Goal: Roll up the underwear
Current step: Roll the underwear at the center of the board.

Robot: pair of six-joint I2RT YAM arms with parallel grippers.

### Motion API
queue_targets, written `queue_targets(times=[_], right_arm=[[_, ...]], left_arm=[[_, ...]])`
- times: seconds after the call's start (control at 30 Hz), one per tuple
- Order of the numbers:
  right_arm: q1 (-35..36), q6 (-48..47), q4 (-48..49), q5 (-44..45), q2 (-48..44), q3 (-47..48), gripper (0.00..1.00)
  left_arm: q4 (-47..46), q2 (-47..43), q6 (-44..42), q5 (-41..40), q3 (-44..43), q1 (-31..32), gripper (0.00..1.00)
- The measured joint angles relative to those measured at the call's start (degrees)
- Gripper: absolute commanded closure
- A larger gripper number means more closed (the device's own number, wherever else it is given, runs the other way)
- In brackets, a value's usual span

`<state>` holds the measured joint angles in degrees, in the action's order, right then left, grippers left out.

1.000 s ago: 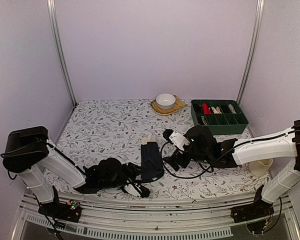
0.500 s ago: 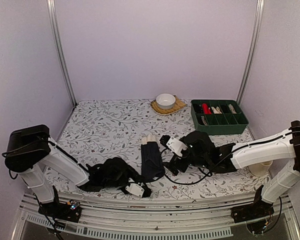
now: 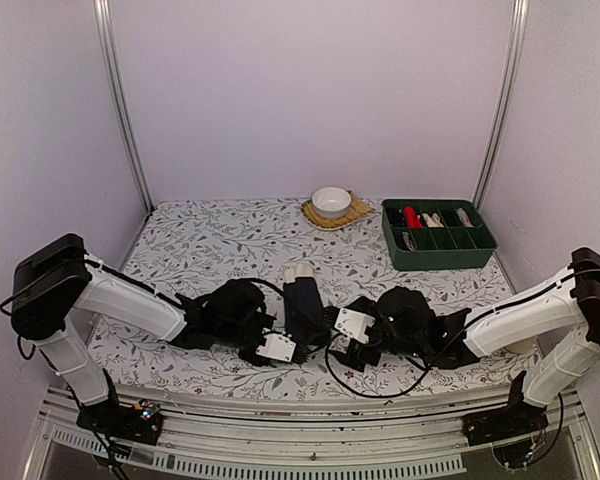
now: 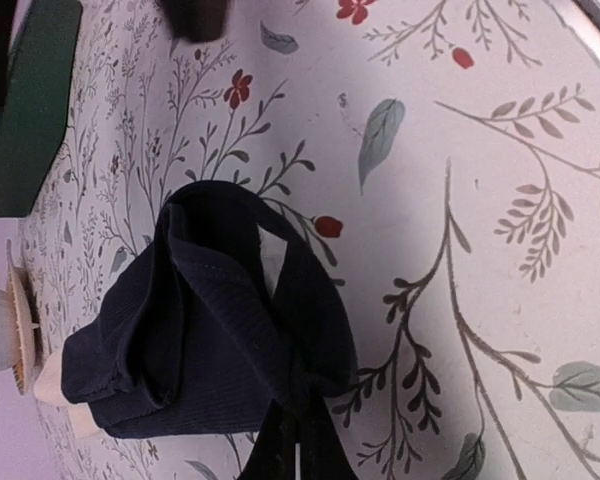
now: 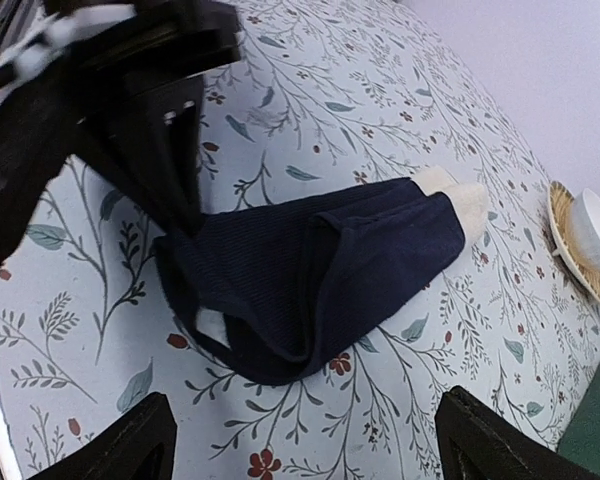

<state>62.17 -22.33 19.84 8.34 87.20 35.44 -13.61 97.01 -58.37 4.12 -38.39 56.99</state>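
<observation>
- While the left gripper [image 4: 296, 455] was shut tight on the near end of the underwear [image 3: 302, 308], the cloth lay folded in a long dark strip on the table [image 3: 205, 250], in the middle near the front.
- The strip pointed away from the arms. Pale bits [image 5: 450, 190] stuck out at its far end; couldn't tell what they were.
- The L fingers [image 5: 180, 200] were pinched together w/ cloth between them, so the near end was bunched up & made a small loop. I think it held that end b/c a roll has to start from one end.
- The right gripper [image 5: 305, 420] was low over the table, just beside the strip on the R side. Its fingers [image 5: 130, 445] were wide apart w/ nothing in them. Prob. it sat there ready to press or guide the cloth, but that's a guess.
- Only one dark cloth was in sight. No 2nd one to see.
- The roll looked not yet started: the strip was mostly flat, only folded.
- Next, the L side would need to turn the end over & push it toward the far end. Slow is best, b/c soft cloth can flop open.
- The bowl [image 3: 331, 199] on its mat [image 3: 358, 210] & the green tray [image 3: 438, 238] sat at the back, well apart from the cloth, so out of the way.
</observation>
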Motion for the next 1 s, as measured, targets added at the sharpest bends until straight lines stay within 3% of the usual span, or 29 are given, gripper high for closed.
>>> queue_targets(times=[0.2, 0.47, 0.8, 0.9, 1.0], right_arm=[[4.52, -7.61, 4.72, -0.68, 1.16, -2.95, 0.1], [7.34, -13.73, 9.27, 3.85, 10.38, -0.81, 0.07], [7.48, -17.4, 12.83, 9.18, 18.38, 5.46, 0.08], [7.48, -17.81, 12.83, 9.57, 19.82, 7.19, 0.14], [7.48, -18.12, 12.7, 9.97, 20.74, 8.26, 0.27]], left_arm=[[10.36, 0.0, 4.07, 8.68, -7.13, -5.03, 1.0], [21.35, 1.86, 8.04, 19.34, -14.51, -10.6, 1.0], [26.47, 4.44, 9.16, 23.21, -15.78, -10.95, 1.0], [26.6, 4.46, 9.2, 23.5, -15.8, -10.95, 1.0], [26.69, 4.46, 9.29, 23.58, -15.8, -10.95, 1.0]])
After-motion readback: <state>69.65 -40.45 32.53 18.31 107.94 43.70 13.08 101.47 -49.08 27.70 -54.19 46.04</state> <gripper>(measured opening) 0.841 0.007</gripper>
